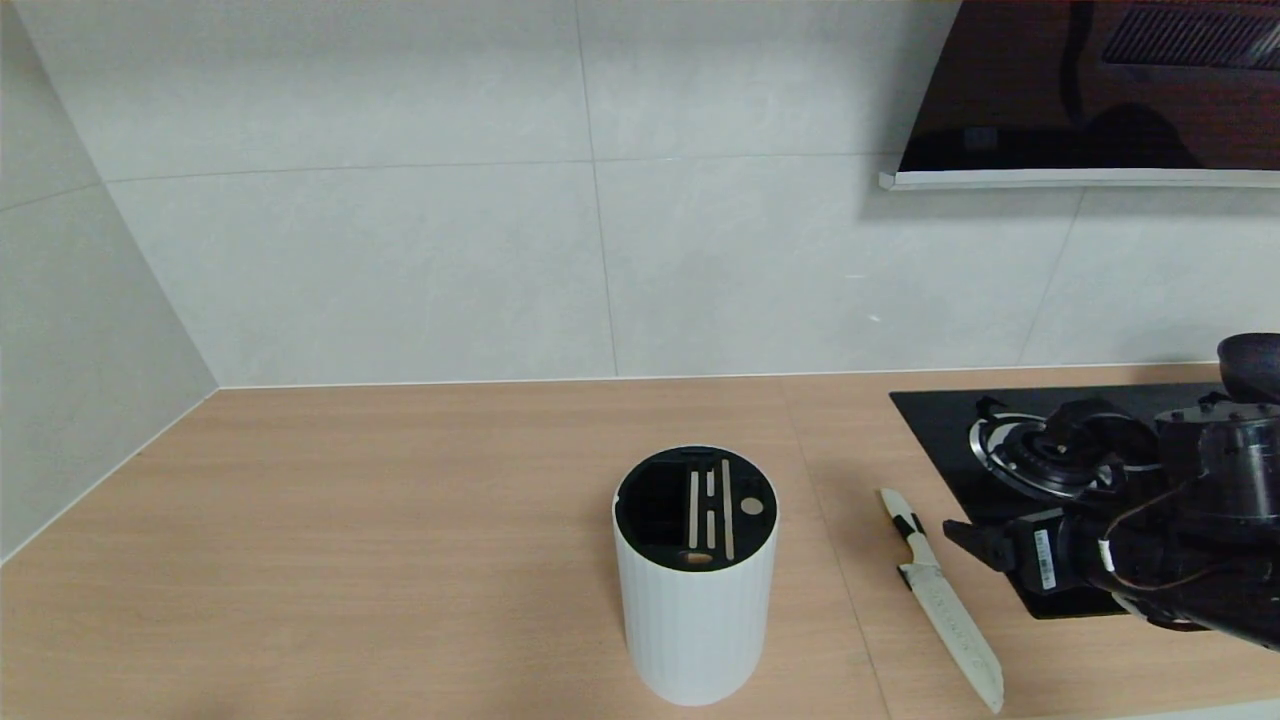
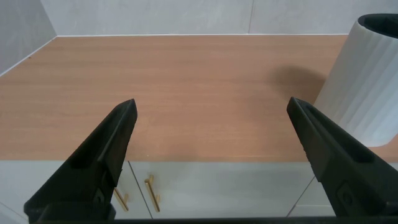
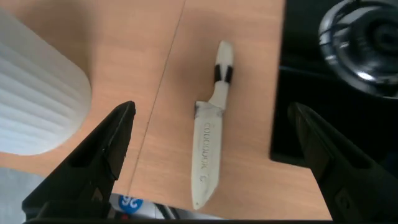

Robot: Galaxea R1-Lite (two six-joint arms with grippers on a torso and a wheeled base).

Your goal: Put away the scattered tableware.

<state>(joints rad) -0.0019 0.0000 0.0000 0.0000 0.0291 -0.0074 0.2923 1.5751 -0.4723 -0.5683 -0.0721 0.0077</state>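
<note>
Knife [image 1: 940,592], cream-white with a black band round its handle, lies flat on your light wooden counter [image 1: 350,520], between the white ribbed cylindrical holder [image 1: 695,620] with its black slotted top and the black glass gas hob [image 1: 950,430]. It touches neither, and its handle points toward the tiled wall. You have the right gripper [image 1: 975,545] low at the hob's near corner, just beside the knife. From its wrist camera the two black fingers [image 3: 99,162] stand spread wide with the knife [image 3: 210,143] between them, untouched. Your left gripper [image 2: 211,104] hangs by the counter's front edge, its fingers [image 2: 102,155] also wide apart and holding nothing, with the holder [image 2: 367,81] off to one side
</note>
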